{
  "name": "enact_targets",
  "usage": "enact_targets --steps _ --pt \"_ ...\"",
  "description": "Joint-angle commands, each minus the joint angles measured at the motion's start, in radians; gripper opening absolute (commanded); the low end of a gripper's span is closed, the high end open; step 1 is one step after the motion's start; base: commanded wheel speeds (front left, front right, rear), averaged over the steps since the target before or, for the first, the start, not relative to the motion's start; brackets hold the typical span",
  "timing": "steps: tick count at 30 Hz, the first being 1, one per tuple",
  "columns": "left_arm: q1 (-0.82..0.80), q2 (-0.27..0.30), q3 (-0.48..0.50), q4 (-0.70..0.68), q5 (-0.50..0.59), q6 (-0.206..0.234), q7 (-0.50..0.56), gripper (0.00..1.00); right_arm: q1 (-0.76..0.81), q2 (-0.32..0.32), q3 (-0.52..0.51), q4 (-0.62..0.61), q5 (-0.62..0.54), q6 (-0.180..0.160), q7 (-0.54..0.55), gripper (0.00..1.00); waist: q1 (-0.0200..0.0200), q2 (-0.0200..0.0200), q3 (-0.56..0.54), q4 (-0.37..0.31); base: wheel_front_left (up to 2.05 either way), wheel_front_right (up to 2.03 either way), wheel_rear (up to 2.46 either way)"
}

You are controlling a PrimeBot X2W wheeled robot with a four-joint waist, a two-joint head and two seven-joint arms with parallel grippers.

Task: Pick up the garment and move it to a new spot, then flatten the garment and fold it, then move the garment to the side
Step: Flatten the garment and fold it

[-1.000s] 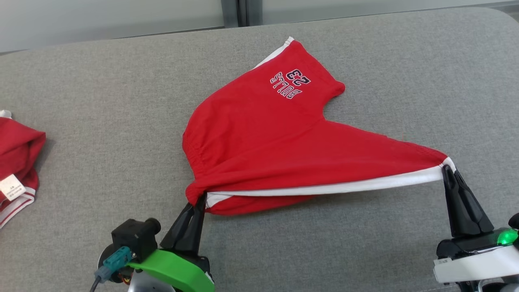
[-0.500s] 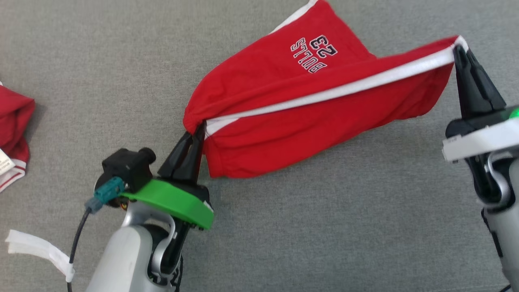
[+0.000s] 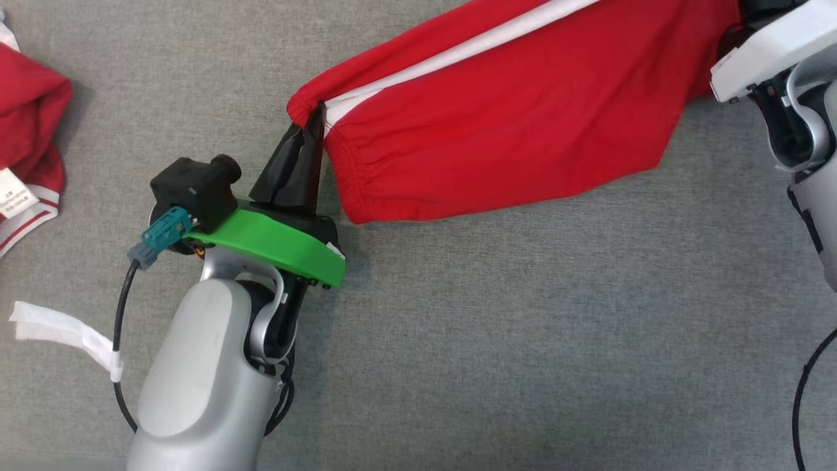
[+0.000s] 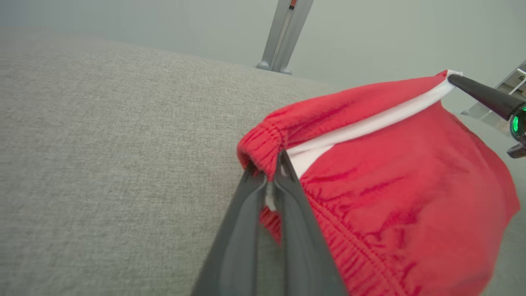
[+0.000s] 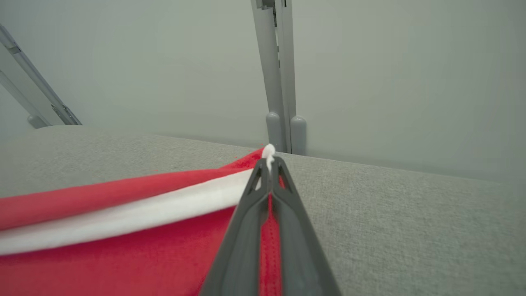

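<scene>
The garment (image 3: 510, 118) is a pair of red shorts with a white side stripe, held stretched above the grey padded table (image 3: 497, 327) between both arms. My left gripper (image 3: 317, 114) is shut on the elastic waistband corner (image 4: 263, 150) at the shorts' left end. My right gripper (image 5: 269, 158) is shut on the white-trimmed leg hem; in the left wrist view the right gripper (image 4: 452, 78) pinches the far corner. The cloth hangs down below the stripe. In the head view the right fingertips are cut off by the top edge.
A second red garment (image 3: 29, 137) with white trim and a label lies at the table's left edge. A white strip (image 3: 59, 330) lies near my left forearm. A grey post (image 5: 277, 82) and pale wall stand beyond the table's far edge.
Both grippers have lowered the shorts toward the table and carried them away from me, still shut on them. The head camera has tilted down, so the whole picture shifted.
</scene>
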Motion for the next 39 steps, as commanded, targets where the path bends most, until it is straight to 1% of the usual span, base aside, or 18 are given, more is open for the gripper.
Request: enact_targets --steps 1,2,3,4,5,8,12,14,17,20,23,27,31,35,39 --pt "-0.025 -0.001 -0.001 0.016 -0.008 -0.005 -0.012 0.00 -0.028 -0.002 0.016 0.035 0.013 -0.002 -0.010 0.00 0.0000 0.0000 0.033 0.032 0.00 0.00 0.00" --pt "-0.033 -0.002 -0.006 0.027 -0.009 -0.007 -0.015 0.00 -0.041 -0.002 0.029 0.058 0.017 -0.003 -0.015 0.00 0.0000 0.0000 0.034 0.033 0.00 0.00 0.00" --pt "-0.041 -0.003 -0.016 0.040 -0.010 -0.009 -0.021 0.46 -0.056 0.001 0.047 0.077 0.021 -0.002 -0.031 0.00 0.0000 0.0000 0.035 0.035 0.00 0.00 0.00" --pt "-0.050 0.001 -0.029 0.054 0.010 -0.010 -0.026 1.00 -0.069 0.003 0.065 0.097 0.020 -0.002 -0.048 0.40 0.0000 0.0000 0.036 0.034 0.00 0.00 0.00" --pt "-0.052 0.001 -0.030 0.064 0.006 -0.012 -0.035 1.00 -0.074 0.003 0.076 0.113 0.019 -0.002 -0.063 1.00 0.0000 0.0000 0.035 0.033 0.00 0.00 0.00" --pt "-0.062 -0.001 -0.044 0.086 0.019 -0.006 -0.067 1.00 -0.087 0.007 0.102 0.146 0.013 -0.002 -0.115 1.00 0.0000 0.0000 0.029 0.025 0.00 0.00 0.00" --pt "-0.048 0.001 -0.040 0.090 0.046 0.021 -0.125 1.00 -0.055 0.013 0.088 0.133 -0.013 -0.002 -0.143 1.00 0.0000 0.0000 0.007 0.007 0.00 0.00 0.00" --pt "-0.035 0.005 -0.030 0.072 0.070 0.045 -0.152 1.00 -0.030 0.016 0.042 0.067 -0.048 -0.002 -0.145 1.00 0.0000 0.0000 -0.007 -0.005 0.00 0.00 0.00" --pt "-0.011 0.014 -0.010 0.038 0.102 0.084 -0.177 1.00 0.065 0.040 -0.038 -0.037 -0.098 -0.002 -0.144 1.00 0.0000 0.0000 -0.034 -0.028 0.00 0.00 0.00" --pt "0.010 0.028 0.019 0.012 0.127 0.110 -0.188 1.00 0.157 0.066 -0.115 -0.137 -0.143 -0.002 -0.144 1.00 0.0000 0.0000 -0.066 -0.055 0.00 0.00 0.00" --pt "0.026 0.048 0.046 -0.011 0.155 0.136 -0.193 1.00 0.252 0.099 -0.171 -0.219 -0.181 -0.002 -0.145 1.00 0.0000 0.0000 -0.097 -0.085 0.00 0.00 0.00" --pt "0.045 0.069 0.076 -0.035 0.180 0.152 -0.194 1.00 0.353 0.132 -0.223 -0.302 -0.214 -0.002 -0.145 1.00 0.0000 0.0000 -0.135 -0.118 0.00 0.00 0.00" --pt "0.076 0.081 0.100 -0.038 0.190 0.158 -0.193 1.00 0.454 0.161 -0.259 -0.360 -0.236 -0.002 -0.145 1.00 0.0000 0.0000 -0.173 -0.151 0.00 0.00 0.00" --pt "0.123 0.098 0.115 -0.032 0.195 0.161 -0.193 1.00 0.547 0.183 -0.275 -0.404 -0.247 -0.002 -0.145 1.00 0.0000 0.0000 -0.211 -0.179 0.00 0.00 0.00" --pt "0.172 0.103 0.117 -0.030 0.199 0.164 -0.194 1.00 0.638 0.198 -0.281 -0.435 -0.256 -0.002 -0.145 1.00 0.0000 0.0000 -0.245 -0.193 0.00 0.00 0.00"
